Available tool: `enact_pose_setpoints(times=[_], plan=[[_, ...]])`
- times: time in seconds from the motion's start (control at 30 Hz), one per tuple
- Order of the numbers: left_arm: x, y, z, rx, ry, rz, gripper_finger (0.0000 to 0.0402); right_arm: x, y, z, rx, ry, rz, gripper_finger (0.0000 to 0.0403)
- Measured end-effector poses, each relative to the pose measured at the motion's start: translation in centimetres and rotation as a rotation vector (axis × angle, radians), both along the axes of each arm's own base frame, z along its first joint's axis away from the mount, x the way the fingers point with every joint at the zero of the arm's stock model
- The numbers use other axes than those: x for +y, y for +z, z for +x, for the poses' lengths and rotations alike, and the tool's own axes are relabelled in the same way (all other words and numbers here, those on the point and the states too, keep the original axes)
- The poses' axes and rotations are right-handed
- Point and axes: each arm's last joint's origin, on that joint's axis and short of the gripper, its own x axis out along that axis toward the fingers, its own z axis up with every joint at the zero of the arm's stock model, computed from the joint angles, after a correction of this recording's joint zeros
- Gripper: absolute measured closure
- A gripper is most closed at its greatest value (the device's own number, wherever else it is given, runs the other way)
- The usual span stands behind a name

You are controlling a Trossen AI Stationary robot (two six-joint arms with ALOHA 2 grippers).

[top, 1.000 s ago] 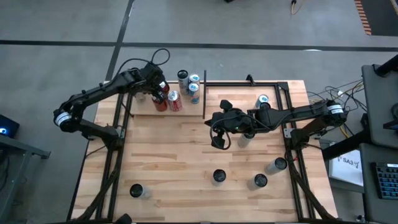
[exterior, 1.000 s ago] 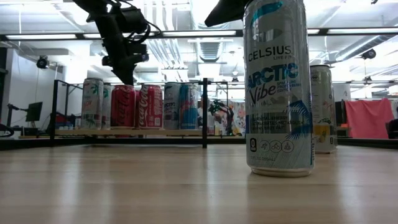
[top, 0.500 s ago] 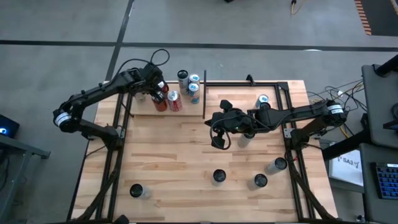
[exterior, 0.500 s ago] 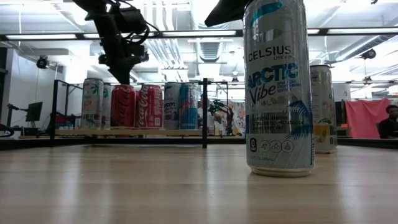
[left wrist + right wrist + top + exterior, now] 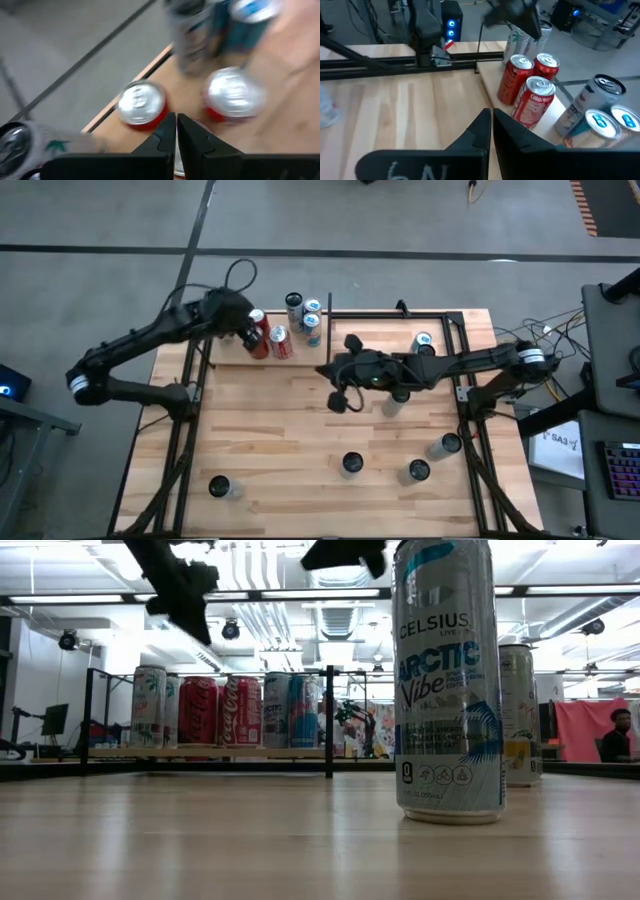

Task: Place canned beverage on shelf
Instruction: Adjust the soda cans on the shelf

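Cans [image 5: 283,340] crowd the shelf [image 5: 232,352], upright and packed; left gripper [image 5: 246,332] hangs clenched and empty above them, right gripper [image 5: 338,402] likewise over mid-table, presumably clearing room.

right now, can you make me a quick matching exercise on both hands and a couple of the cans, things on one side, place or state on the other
Things:
1. left hand
2. right hand
3. red cans
4. Celsius can

Places or states:
a. standing upright on the shelf
b. shut, raised above the cans on the shelf
c. shut, over the middle of the table
d. standing on bare table, nearest the low camera

Pairs: 1-b, 2-c, 3-a, 4-d
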Motion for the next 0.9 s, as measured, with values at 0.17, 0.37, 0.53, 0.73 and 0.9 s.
enact_pose_setpoints(times=[0.17, 0.37, 0.53, 0.73, 0.9], plan=[[-4.3, 0.9, -0.7, -0.176, -0.127, 0.062, 0.0402, -1.4, 0.0, 3.2, 0.013, -0.024, -0.040, 0.0394], [-7.7, 1.0, -2.5, -0.323, -0.202, 0.199, 0.0402, -3.6, 0.6, 7.1, 0.052, -0.065, -0.067, 0.0394], [-9.0, -0.3, -4.0, -0.434, -0.283, 0.287, 0.0402, -6.0, 0.9, 9.3, 0.078, -0.133, -0.021, 0.0394], [-9.3, -3.3, -5.1, -0.476, -0.346, 0.404, 0.0402, -8.4, -0.6, 12.1, 0.137, -0.179, -0.016, 0.0394], [-9.3, -3.5, -5.8, -0.509, -0.360, 0.471, 0.0402, -10.5, -2.4, 13.6, 0.183, -0.242, -0.006, 0.0394]])
